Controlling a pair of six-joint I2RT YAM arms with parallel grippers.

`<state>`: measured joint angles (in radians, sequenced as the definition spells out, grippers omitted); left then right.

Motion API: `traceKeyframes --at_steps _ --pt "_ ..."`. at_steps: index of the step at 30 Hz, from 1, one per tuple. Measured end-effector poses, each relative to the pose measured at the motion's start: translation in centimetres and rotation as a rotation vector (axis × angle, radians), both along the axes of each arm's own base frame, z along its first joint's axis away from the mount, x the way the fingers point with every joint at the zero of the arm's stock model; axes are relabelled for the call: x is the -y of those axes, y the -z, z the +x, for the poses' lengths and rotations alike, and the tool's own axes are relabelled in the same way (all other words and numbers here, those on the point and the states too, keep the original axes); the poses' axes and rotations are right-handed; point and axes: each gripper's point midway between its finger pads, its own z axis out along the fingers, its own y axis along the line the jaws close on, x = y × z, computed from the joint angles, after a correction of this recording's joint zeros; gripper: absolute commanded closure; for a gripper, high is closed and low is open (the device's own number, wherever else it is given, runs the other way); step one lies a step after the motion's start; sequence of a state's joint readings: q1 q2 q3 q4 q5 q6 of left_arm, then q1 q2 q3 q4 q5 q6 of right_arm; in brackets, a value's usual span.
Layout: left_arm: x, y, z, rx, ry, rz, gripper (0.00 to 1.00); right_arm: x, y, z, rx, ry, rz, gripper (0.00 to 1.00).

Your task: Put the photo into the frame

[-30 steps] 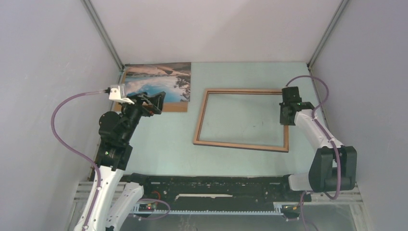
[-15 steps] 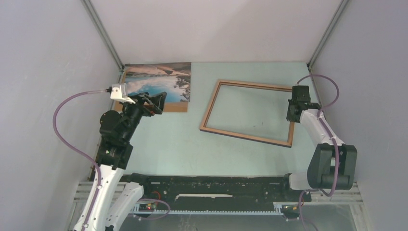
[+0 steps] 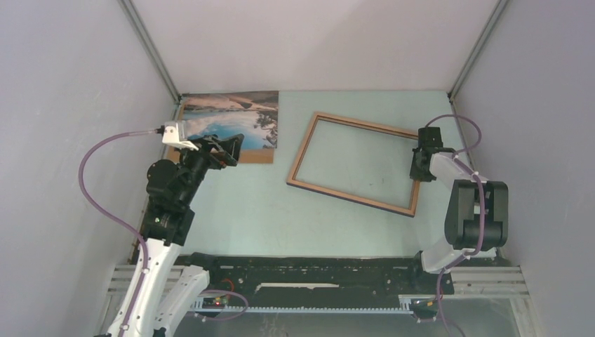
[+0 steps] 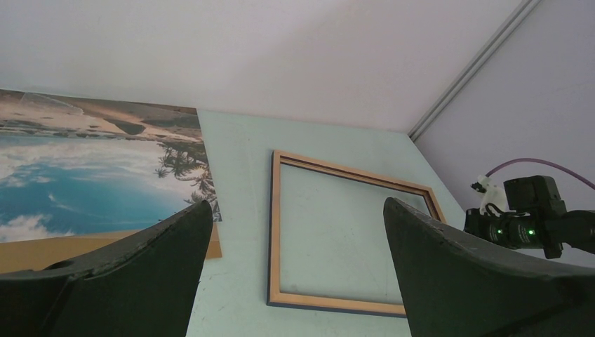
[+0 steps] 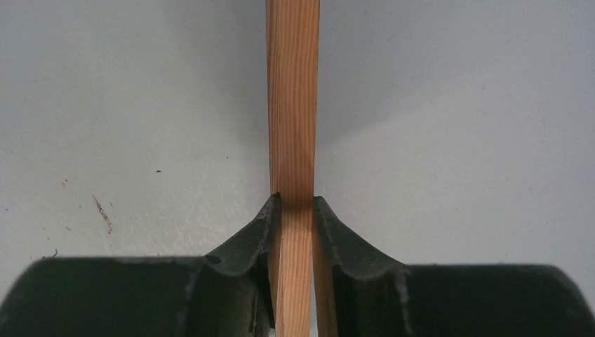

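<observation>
Far left, top view: left gripper (image 3: 234, 149). Stands fully open, holds nothing, hovers high above the table, seen against the lower edge of the photo (image 3: 231, 118).

Upper left corner of the table (image 3: 245, 210): the photo, picture side up. Lies flat on a brown backing board (image 3: 254, 156), visible only as a strip below the print. Not yet in the frame (image 5: 292, 105), and well apart from it.

Centre to right: the frame, wood face up, navy edge showing along the lower rail. Sits skewed against the table edges, with nothing in the opening. Cannot tell whether lifted or resting on the table.

Right: right gripper (image 5: 292, 205). Closed narrowly on the frame's right rail, one finger on each side, wood clamped between the pads in the wrist view.

Handling of the photo, judged: thin, light, floppy. Likely to crease under a hard pinch, and awkward to get under while flat. Best taken by a corner or margin with a light grip, fingers kept off the printed middle.

Handling of the frame, judged: stiff and fairly light, but little purchase on so thin a rail. Likely to pivot in a one-point hold. Pane probably fragile and slippery, so better to stay on the wood, never on the pane, and to set it down gently and square before bringing the photo across
</observation>
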<state>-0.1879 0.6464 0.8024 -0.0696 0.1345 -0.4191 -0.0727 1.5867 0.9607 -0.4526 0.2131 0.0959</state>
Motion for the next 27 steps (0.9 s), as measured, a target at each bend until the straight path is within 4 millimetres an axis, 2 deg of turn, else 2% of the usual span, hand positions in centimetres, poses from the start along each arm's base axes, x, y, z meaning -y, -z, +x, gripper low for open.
traceKeyframes --at_steps 10,14,15,17,19,22,24,27 --pt "0.0 0.1 0.1 -0.003 0.000 0.001 0.00 -0.1 -0.5 0.6 0.038 0.012 0.014 0.64" --pt "0.0 0.1 0.1 -0.003 0.000 0.001 0.00 -0.2 -1.9 0.6 0.067 0.027 0.020 0.62" --pt "0.0 0.1 0.1 -0.003 0.000 0.001 0.00 -0.4 -2.5 0.6 0.081 0.032 0.025 0.58" --pt "0.0 0.0 0.0 -0.001 0.000 0.001 0.00 -0.9 -3.8 0.7 0.110 0.045 0.044 0.56" --pt "0.0 0.0 0.0 0.002 -0.001 0.000 0.00 -2.1 -6.0 0.7 0.167 0.055 0.089 0.53" --pt "-0.1 -0.1 -0.1 0.005 -0.005 -0.001 0.00 -4.2 -7.9 0.3 0.213 0.028 0.135 0.53" --pt "-0.1 -0.2 -0.1 0.007 -0.006 -0.002 0.00 -6.7 -9.2 -0.1 0.246 -0.015 0.192 0.53" --pt "-0.1 -0.2 -0.1 0.007 -0.006 -0.005 0.00 -11.9 -10.8 -1.3 0.300 -0.119 0.338 0.54"
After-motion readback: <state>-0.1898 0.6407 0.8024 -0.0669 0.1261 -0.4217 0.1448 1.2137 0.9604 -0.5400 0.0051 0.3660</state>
